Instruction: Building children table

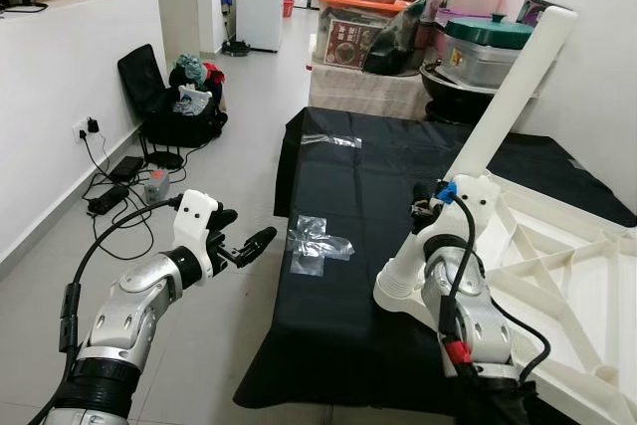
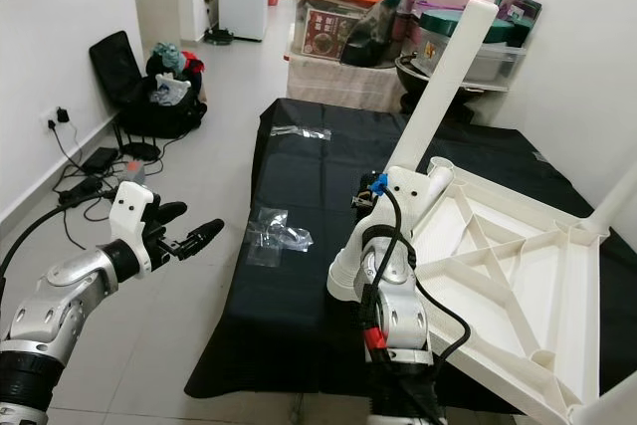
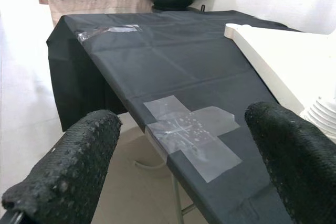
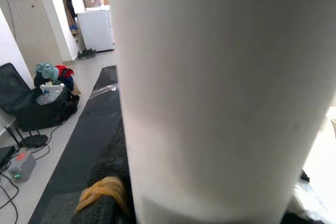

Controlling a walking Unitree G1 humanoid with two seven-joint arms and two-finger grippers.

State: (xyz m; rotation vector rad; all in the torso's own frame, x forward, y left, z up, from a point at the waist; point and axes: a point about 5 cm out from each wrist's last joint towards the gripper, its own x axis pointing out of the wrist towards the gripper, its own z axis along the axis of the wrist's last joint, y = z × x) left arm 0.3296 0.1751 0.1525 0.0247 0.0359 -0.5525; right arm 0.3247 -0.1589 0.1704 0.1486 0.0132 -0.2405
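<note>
Holding: the right claw (image 1: pixel 430 208) grips a white leg (image 1: pixel 498 116) low on its shaft, fingers closed round it; in the right wrist view the leg (image 4: pixel 210 93) stands right against the camera.
Tabletop (image 2: pixel 518 276): white, lying upside down with its ribbed underside up, on the right part of the surface; this exposes the corner sockets for the legs.
Leg: long white tube, tilted, upper end toward the room, lower flanged end (image 1: pixel 398 291) near the tabletop's near-left corner. Judgement: it is held at that corner to be seated in a socket; whether it is already seated cannot be told.
Second leg (image 2: pixel 617 196): rises at the tabletop's far right corner, apparently fitted.
Surface (image 1: pixel 368 186): covered by a black cloth hanging over the edges; it carries the tabletop and leaves the left part free.
Tape (image 1: pixel 317 243): clear strips crossed on the cloth near the left edge; another clear patch (image 1: pixel 333 140) lies farther off.
Left claw (image 1: pixel 244 246): raised off the surface's left edge, above the floor, fingers (image 3: pixel 68 177) spread wide, holding nothing, aimed at the tape cross; judged on standby.
Room: grey tiled floor (image 1: pixel 249 106); white wall at left with a socket and cables (image 1: pixel 114 181); black bag (image 1: pixel 174 106) stuffed with clothes; pots and boxes (image 1: pixel 478 42) stacked beyond the surface.
</note>
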